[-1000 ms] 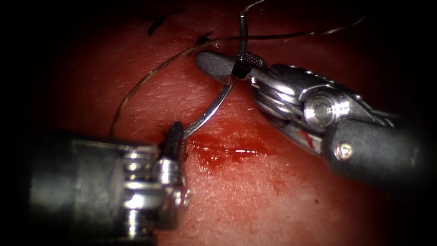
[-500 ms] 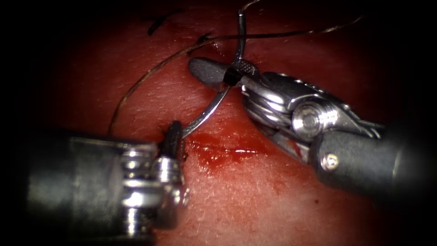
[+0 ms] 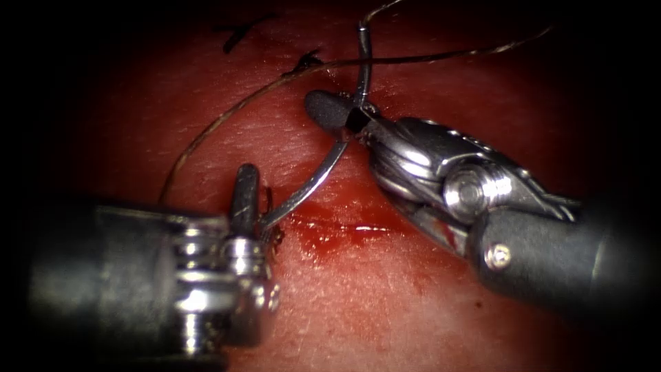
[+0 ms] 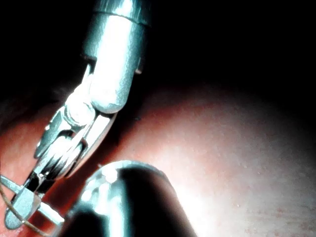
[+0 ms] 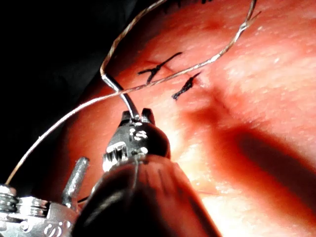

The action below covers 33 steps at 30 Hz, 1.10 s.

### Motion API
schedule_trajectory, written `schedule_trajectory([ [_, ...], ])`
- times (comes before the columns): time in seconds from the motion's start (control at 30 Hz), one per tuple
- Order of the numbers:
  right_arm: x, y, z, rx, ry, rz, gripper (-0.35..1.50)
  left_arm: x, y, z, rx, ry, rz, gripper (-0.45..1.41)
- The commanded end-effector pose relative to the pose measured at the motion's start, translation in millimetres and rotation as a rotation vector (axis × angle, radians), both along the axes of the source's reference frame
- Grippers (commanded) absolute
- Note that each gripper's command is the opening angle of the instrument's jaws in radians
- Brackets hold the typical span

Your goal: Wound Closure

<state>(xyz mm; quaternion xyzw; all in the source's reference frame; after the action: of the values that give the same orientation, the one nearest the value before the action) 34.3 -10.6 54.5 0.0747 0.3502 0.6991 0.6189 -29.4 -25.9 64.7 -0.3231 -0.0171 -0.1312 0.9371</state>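
My right tool (image 3: pixel 330 114) comes in from the right and is shut on the curved needle (image 3: pixel 323 169) in the upper half of its curve, towards the thread end. The same grip shows up close in the right wrist view (image 5: pixel 134 117). The needle's lower end lies at my left tool (image 3: pixel 255 186), whose jaws stand open beside it with nothing in them. That end sits just above the left end of the cut (image 3: pixel 358 227); I cannot tell whether it touches the tissue (image 3: pixel 385 303). Thread (image 3: pixel 227 114) arcs from behind the left tool across the needle.
Red fluid (image 3: pixel 323 238) pools along the cut. Two earlier stitches with short dark cut ends (image 3: pixel 241 31) (image 3: pixel 306 60) lie beyond the needle, also seen in the right wrist view (image 5: pixel 160 66). The left tool's shaft (image 3: pixel 110 275) covers the near left tissue.
The right tool's jaws, open around the needle before, have shut on it. The left tool's jaws have opened off the needle's lower end and shifted slightly left.
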Motion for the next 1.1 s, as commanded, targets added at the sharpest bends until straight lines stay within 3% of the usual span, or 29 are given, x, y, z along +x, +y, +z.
schedule_trajectory([
  [0.03, 0.2, 0.7, 0.3, -0.014, 0.003, -0.015, -0.35, -0.7, 0.4, -0.2, 0.027, -0.064, 0.022, 1.1],
  [0.1, -0.3, 1.2, 0.5, -0.046, 0.009, -0.054, -0.35, -0.6, 0.8, -1.2, 0.125, -0.212, 0.03, 1.26],
  [0.17, -0.8, 1.7, 0.7, -0.101, 0.015, -0.115, -0.35, -0.3, 1.3, -2.7, 0.33, -0.425, 0.001, 1.38],
  [0.2, -1.4, 2.2, 1.0, -0.16, 0.024, -0.187, -0.35, -0.1, 1.4, -4.1, 0.505, -0.565, 0.005, 1.4],
  [0.27, -1.9, 2.6, 1.3, -0.265, 0.061, -0.306, -0.35, 0.4, 1.1, -5.2, 0.565, -0.653, 0.014, 1.38],
  [0.43, -3.0, 2.8, 1.6, -0.599, 0.273, -0.668, -0.35, 3.0, 0.2, -6.1, 0.741, -0.931, 0.062, 1.18],
  [0.5, -3.4, 2.9, 1.6, -0.677, 0.297, -0.744, -0.35, 3.7, -0.3, -5.9, 0.802, -0.995, 0.077, 1.11],
  [0.67, -3.9, 3.1, 1.7, -0.918, 0.318, -0.903, -0.35, 4.1, -1.1, -5.3, 0.86, -1.035, 0.129, 0.89],
  [0.83, -3.7, 3.2, 1.7, -1.124, 0.317, -0.998, -0.35, 1.4, -1.4, -2.5, 0.858, -1.033, 0.156, 0.68],
  [0.9, -3.8, 3.5, 1.6, -1.19, 0.306, -0.996, -0.35, 0.0, -2.0, -0.5, 0.864, -1.014, 0.184, 0.56],
  [1.0, -3.8, 3.7, 1.5, -1.229, 0.287, -0.972, -0.35, -1.0, -2.0, 1.6, 0.859, -1.005, 0.211, 0.53],
  [1.1, -3.8, 3.9, 1.3, -1.261, 0.272, -0.962, -0.35, -0.6, -0.4, 2.7, 0.809, -0.958, 0.18, 0.53],
])
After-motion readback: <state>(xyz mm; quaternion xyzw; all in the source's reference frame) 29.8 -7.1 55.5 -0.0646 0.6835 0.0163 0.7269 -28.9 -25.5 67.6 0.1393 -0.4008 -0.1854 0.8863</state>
